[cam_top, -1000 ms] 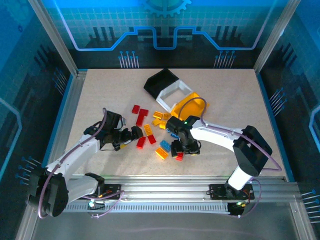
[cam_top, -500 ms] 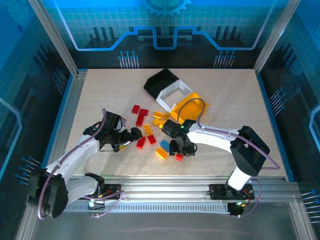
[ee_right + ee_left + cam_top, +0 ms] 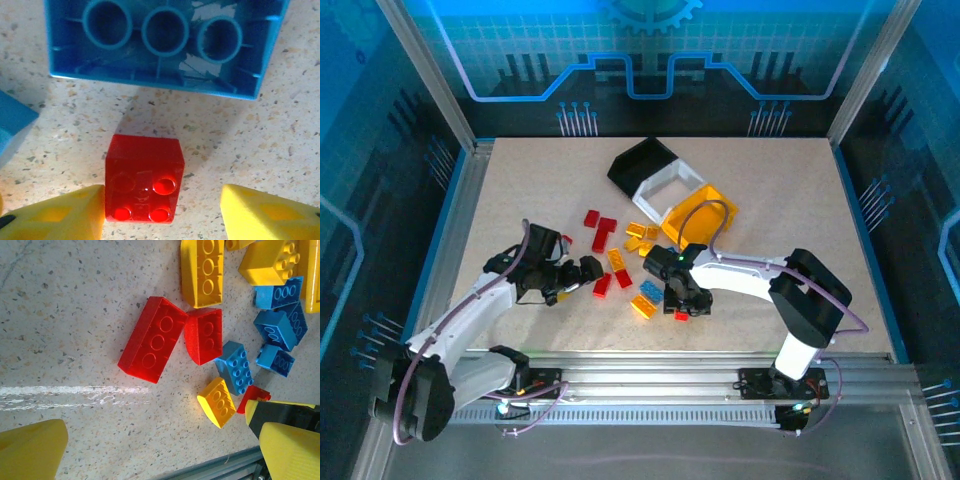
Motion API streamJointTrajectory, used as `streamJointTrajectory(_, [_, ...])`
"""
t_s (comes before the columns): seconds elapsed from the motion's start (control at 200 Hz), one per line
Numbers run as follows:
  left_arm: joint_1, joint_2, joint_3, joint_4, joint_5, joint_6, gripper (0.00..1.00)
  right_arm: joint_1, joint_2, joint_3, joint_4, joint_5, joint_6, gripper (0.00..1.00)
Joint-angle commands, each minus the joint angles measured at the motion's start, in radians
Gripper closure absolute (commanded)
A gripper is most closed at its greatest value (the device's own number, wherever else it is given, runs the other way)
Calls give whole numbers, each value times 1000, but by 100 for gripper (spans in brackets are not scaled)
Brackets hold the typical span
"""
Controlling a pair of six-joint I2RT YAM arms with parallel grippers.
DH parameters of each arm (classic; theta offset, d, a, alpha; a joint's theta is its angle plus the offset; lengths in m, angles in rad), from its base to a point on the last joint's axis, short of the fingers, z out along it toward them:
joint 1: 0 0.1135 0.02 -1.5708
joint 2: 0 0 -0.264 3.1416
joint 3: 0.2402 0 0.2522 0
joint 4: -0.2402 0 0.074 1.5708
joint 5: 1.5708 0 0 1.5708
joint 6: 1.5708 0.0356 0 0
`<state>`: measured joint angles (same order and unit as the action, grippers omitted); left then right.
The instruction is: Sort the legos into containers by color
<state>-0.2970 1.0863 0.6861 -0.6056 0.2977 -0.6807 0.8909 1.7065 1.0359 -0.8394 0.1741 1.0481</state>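
Centring our right hand (image 3: 161, 212) over the red lego (image 3: 144, 178) on the tabletop (image 3: 280, 150), just beside an upturned blue lego (image 3: 160, 45), we'd shift until both fingers (image 3: 55, 215), half-spread and gripping nothing, flank it evenly; one seemingly touches it.

Red, blue and yellow legos (image 3: 616, 260) lie scattered near the three joined containers (image 3: 653, 190).

Robotics lab test cell: speckled tabletop (image 3: 520, 180) at centre frame, enclosed by aluminium frame posts (image 3: 430, 75) and blue-tinted panels (image 3: 770, 40) printed with gear and circuit graphics across the top and sides; white left arm (image 3: 470, 305) and right arm (image 3: 750, 275) bolted to an aluminium rail (image 3: 650, 385) along the bottom edge.
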Motion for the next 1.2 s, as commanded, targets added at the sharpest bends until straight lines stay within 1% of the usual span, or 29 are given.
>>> streamJointTrajectory(0.0, [6, -20, 14, -25, 18, 1, 1, 16, -13, -26, -20, 42, 30, 40])
streamJointTrajectory(0.375, [5, -6, 13, -15, 20, 1, 1, 10, 16, -7, 6, 43, -36, 46])
streamJointTrajectory(0.64, [6, -14, 10, -27, 9, 8, 1, 2, 56, 13, 19, 24, -71, 59])
streamJointTrajectory(0.79, [6, -11, 10, -27, 6, 11, 1, 2, 62, 33, 1, 22, -85, 62])
streamJointTrajectory(0.876, [7, -11, 9, -24, 5, 13, 1, 3, 44, 44, -17, 22, -94, 65])
streamJointTrajectory(1.011, [9, -10, 0, -10, 1, 6, 1, 3, -11, 70, -59, 14, -111, 65])
streamJointTrajectory(1.191, [16, 0, -2, 35, 8, -16, 1, -19, -118, 189, -158, -6, -141, 65])
